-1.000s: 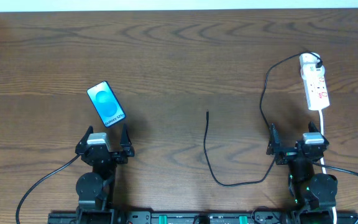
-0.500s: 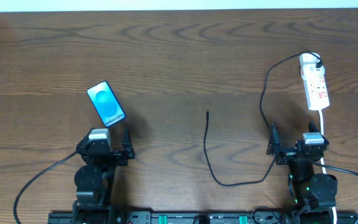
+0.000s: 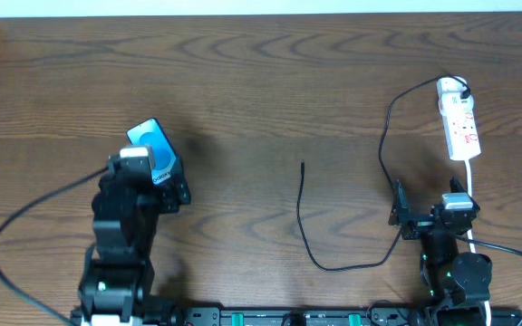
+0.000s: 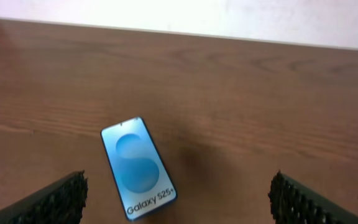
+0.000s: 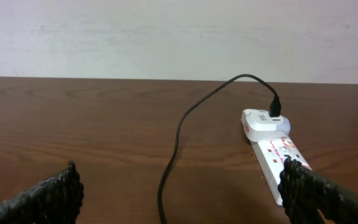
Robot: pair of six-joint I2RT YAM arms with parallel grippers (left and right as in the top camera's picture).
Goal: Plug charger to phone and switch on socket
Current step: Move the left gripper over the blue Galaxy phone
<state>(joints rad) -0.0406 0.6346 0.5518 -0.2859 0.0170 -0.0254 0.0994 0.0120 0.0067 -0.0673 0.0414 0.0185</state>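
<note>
Overhead: phone (image 3: 147,137) lies flat, long axis diagonal, top end far-left.

L arm has reached fwd from the table's near edge toward the far-left. L gripper (image 3: 152,177) was just short of the phone (image 3: 146,136) w/ the whole screen showing; now it's over the phone's near end, hiding only a small part of its left edge and lower corner from overhead.
</note>
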